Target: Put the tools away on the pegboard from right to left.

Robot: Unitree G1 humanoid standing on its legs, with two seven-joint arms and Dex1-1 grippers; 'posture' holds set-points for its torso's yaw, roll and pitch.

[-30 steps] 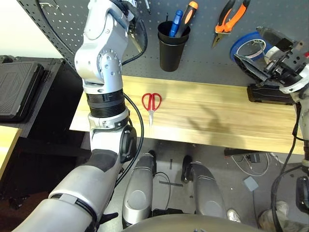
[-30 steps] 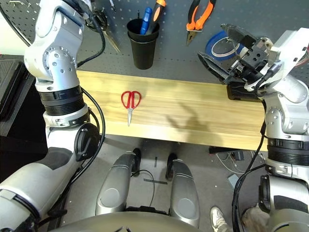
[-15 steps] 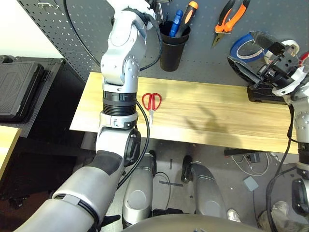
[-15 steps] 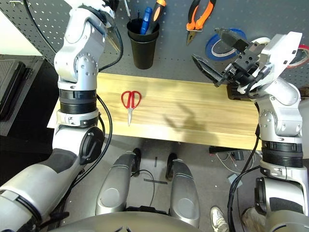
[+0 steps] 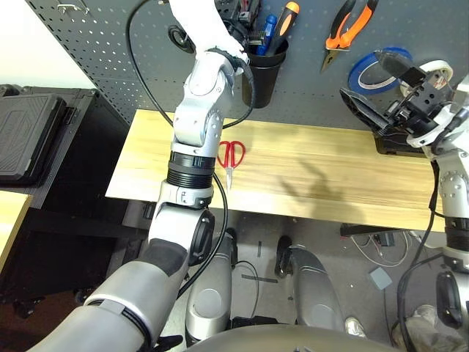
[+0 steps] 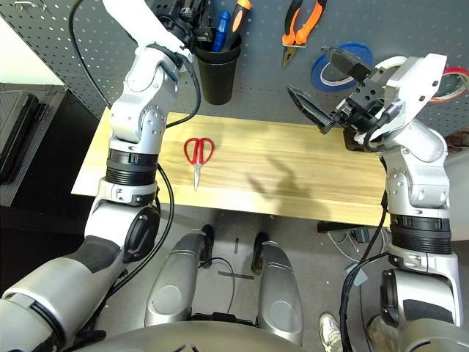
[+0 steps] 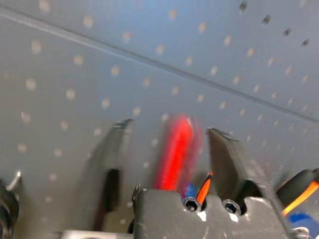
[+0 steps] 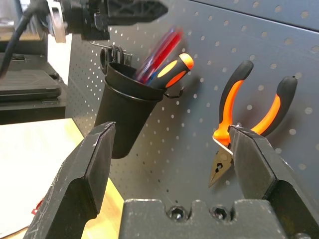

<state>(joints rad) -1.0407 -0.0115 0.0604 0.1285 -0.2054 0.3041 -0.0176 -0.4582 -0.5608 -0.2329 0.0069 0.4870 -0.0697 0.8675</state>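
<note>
"Left gripper [image 7: 170, 126]?"
"One, at the upper left of the right eye view, over the black cup [image 6: 218, 82]. Jaws apart, with the red-handled screwdriver [image 7: 175, 154] between them in the left wrist view; whether they touch it, cannot tell."

"Screwdriver's place?"
"In the cup on the pegboard [image 6: 256, 99], handle up and tilted, blurred. Beside it: one blue-handled tool [image 6: 221, 31], one orange-and-black-handled driver [image 6: 236, 26]."

"Right gripper [image 8: 173, 126]?"
"One, at the upper right of the right eye view. Jaws apart, nothing between them gripped."

"Pliers?"
"One pair, orange-and-black-handled pliers [image 6: 302, 33], hung at upper centre-right, handles up, nose down."

"Tape?"
"Red tape ring [image 6: 456, 70], far upper right, on the pegboard. Blue tape roll [image 6: 319, 73] and white tape roll [image 5: 440, 65], between pliers and ring, partly behind the right gripper."

"Scissors?"
"Two pairs. Red-handled scissors [image 6: 198, 152], flat on the wooden table [image 6: 271, 165], left of centre, blades towards the lower edge of the frame. Black-handled scissors [image 8: 115, 54], on the pegboard behind the cup in the right wrist view."
</note>
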